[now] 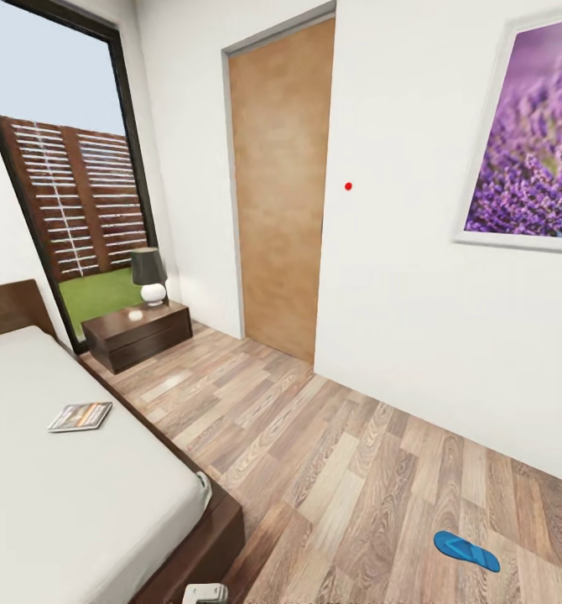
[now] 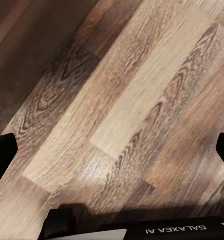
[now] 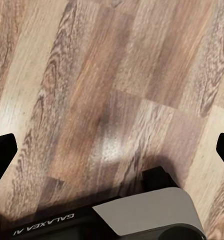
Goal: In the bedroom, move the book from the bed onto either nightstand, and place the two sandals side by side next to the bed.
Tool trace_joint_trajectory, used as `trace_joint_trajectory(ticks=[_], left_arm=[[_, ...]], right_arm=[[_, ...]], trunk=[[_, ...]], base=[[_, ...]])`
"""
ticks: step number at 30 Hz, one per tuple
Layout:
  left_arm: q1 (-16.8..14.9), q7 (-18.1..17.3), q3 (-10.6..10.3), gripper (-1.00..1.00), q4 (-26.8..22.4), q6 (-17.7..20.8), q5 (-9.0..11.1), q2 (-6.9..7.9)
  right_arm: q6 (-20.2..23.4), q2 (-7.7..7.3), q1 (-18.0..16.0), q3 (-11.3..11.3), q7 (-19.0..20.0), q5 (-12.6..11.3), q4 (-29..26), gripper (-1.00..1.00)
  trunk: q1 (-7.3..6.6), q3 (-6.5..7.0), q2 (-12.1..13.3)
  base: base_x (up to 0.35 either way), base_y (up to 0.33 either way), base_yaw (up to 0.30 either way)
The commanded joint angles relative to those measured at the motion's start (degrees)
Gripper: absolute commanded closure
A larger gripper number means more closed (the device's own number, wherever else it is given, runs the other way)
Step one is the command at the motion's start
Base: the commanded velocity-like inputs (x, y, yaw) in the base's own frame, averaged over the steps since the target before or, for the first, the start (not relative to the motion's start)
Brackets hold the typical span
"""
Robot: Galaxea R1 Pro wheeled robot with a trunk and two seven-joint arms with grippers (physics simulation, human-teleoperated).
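Book lying flat on the pale mattress of the bed, toward the right edge, well short of the headboard; not yet moved. Nightstand standing beyond the far end of the bed, by the window, with a lamp on the top; bare surface beside the lamp judged enough for the book. One blue sandal flat on the wood floor at near right, well apart from the bed, close to the white wall; second sandal not located.

Left pincer spread wide, dark fingertips at opposite edges of the wrist view, nothing between them, pointed down at bare planks. Right pincer likewise wide and empty over the floor. Both arms evidently kept low and tucked for travel, not for grasping.

Judged stage: approach only, no step complete. Book nearest and reachable from the bedside; likely first pick. Thin cover flat on soft mattress: risk of fingers sliding over the edge.
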Motion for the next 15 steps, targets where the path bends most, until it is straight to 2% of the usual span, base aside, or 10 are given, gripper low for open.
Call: trace_joint_trajectory(ticks=[1, 9, 15], left_arm=[[0.00, 0.04, 0.06, -1.00, -0.14, 0.36, 0.02, -0.01], [0.00, 0.07, 0.05, -1.00, -0.14, 0.35, 0.07, -0.01], [0.02, 0.10, 0.03, -1.00, -0.14, 0.36, 0.06, -0.01]], right_arm=[[0.24, 0.03, -0.02, -0.03, -0.22, -0.40, -0.12, -1.00], [0.22, 0.04, -0.02, -0.07, -0.13, -0.38, -0.13, -1.00], [0.17, 0.04, -0.02, -0.07, -0.13, -0.38, -0.13, -1.00]], trunk=[[0.00, -0.15, -0.04], [0.00, -0.80, -0.04], [0.00, -1.06, -0.04]], base=[[0.000, 0.000, -0.110], [0.000, 0.000, -0.157], [0.000, 0.000, -0.237]])
